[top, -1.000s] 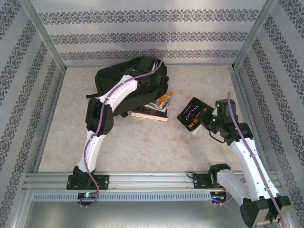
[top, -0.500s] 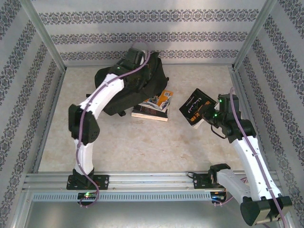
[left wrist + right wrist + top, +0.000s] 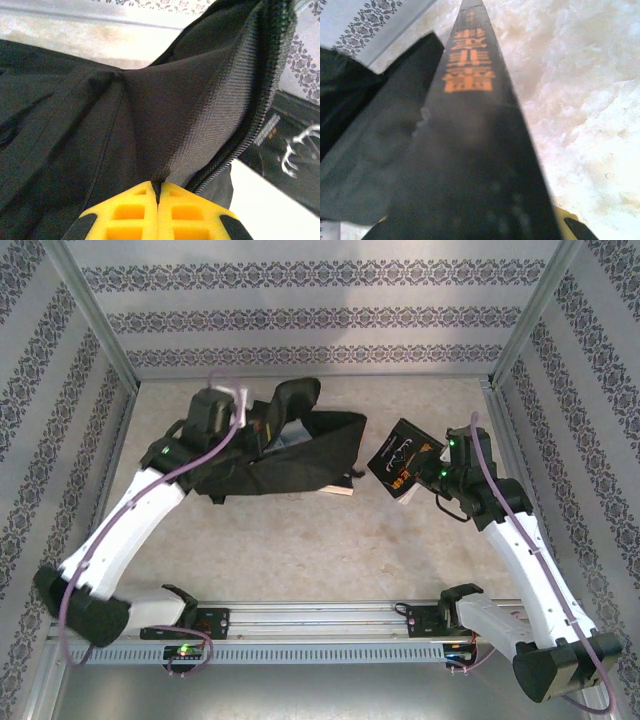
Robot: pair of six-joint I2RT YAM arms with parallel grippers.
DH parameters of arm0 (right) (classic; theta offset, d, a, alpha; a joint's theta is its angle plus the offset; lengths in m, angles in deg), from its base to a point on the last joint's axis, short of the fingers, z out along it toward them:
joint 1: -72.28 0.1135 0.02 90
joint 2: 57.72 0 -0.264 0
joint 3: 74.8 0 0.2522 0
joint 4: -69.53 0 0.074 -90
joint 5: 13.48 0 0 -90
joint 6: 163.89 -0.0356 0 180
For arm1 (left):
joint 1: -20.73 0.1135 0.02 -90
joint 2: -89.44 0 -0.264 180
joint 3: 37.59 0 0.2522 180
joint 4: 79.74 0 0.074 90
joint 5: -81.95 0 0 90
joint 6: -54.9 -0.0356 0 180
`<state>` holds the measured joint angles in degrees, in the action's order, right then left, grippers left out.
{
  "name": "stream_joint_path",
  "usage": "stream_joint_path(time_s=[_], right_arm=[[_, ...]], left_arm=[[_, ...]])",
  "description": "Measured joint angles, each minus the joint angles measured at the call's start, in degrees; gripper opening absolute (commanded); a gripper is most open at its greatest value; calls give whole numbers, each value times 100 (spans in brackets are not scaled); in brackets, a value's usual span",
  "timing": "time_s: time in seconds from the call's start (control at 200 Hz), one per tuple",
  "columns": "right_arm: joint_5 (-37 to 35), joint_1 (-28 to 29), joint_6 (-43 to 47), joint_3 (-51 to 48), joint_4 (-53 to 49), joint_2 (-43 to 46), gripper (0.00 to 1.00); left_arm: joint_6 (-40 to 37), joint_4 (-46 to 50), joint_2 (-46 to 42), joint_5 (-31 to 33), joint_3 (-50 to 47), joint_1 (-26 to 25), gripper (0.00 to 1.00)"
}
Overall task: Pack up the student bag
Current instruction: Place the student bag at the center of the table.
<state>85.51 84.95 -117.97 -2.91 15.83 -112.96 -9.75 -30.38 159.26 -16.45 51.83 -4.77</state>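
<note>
The left gripper is closed on a fold of the bag. Its yellow fingers meet, with black fabric pinched between them just beside the zipper edge. The fabric rises stretched from the fingers, so the mouth of the bag stands open. The bag lies on the far part of the table, and its mouth faces away from the left fingers, toward the right gripper.

The right gripper grips a black book, which is tilted and seems to be off the table. The wrist view shows a bit of a yellow finger on each side of the near end of the book. The long axis of the book runs straight out from these fingers, with the spine turned to the camera. The mouth of the bag lies ahead and to the left of the right fingers, near the book but apart from it.

In my judgement the coming move turns on this relation. The book should go far end first, along its own length, into the gap that the left gripper holds open.

The spine carries orange characters in an East Asian script, which I cannot read. The cover has a white line drawing like antlers and a small orange mark. I see no brand on the bag. A second book shows a little from under the bag, and its writing is too small to read.
</note>
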Motion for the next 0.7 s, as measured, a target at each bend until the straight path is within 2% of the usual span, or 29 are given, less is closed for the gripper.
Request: stream_joint_path(time_s=[0.075,0.095,0.15,0.17,0.275,0.42,0.53,0.61,0.699], right_arm=[[-50,-2,20,0,0,-22,0],[-72,0,37,-2,0,-22,0],[-83,2,72,-2,2,-22,0],[-90,20,92,0,9,-28,0],[-94,179,251,2,11,-83,0],[-4,407,501,129,-13,-273,0],[98,437,586,184,-11,-299,0],[136,437,610,195,-11,-299,0],[138,435,638,192,-24,-289,0]], left_arm=[[61,179,-745,-87,-619,-2,0],[90,240,-911,-125,-756,-4,5],[175,420,-1305,-212,-1128,-4,27],[205,490,-1416,-234,-1246,-4,33],[354,824,-1624,-365,-1499,-4,52],[315,1185,-1154,-435,-1110,-133,61],[243,1362,-592,-238,-494,-345,68],[208,1508,-157,31,7,-656,72],[155,1596,481,343,577,-1241,73]])
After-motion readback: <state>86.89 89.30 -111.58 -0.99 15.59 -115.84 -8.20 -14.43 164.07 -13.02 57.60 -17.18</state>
